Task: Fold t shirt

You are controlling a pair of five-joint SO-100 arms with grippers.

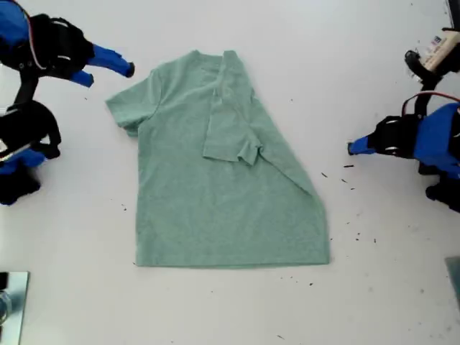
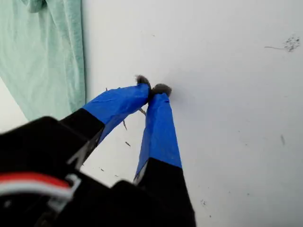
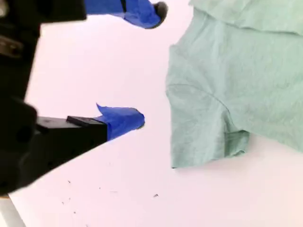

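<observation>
Three cameras: one overhead, two riding on the grippers.

Exterior view looks straight down from high up, taking in much of the white table (image 1: 230, 309), the whole t shirt (image 1: 223, 187) and an arm at each of its sides. First wrist view rides close behind my first gripper (image 2: 152, 90), aimed down along shut blue-taped tips at bare table, catching only a shirt edge (image 2: 47, 61). Second wrist view sits close behind my second gripper (image 3: 149, 64), tips apart, facing one sleeve (image 3: 203, 123). Shared by all three: shirt and tabletop.

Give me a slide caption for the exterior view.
Half-folded t shirt on white table, one arm either side.
</observation>
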